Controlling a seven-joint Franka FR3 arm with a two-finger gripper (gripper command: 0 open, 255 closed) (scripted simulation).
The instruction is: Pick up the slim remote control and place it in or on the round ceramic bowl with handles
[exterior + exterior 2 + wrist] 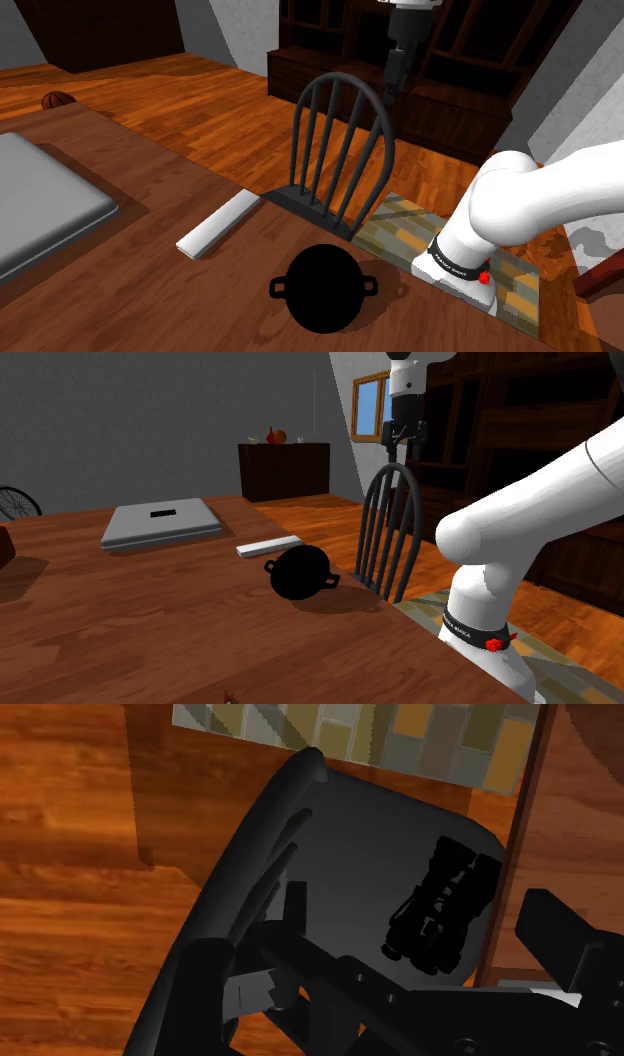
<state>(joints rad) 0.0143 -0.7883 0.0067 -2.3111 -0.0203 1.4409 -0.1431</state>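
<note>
Arm [540, 200] reaching high, fingers [395, 80] apart, pointing down over chair [340, 150] back

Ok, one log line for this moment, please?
stage: remote not yet grasped | gripper: open, empty, high over chair | remote: flat on table, apart from black bowl

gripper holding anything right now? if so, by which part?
Nothing is held. The gripper hangs open above the chair, with nothing between its fingers. The remote lies on the table.
</note>
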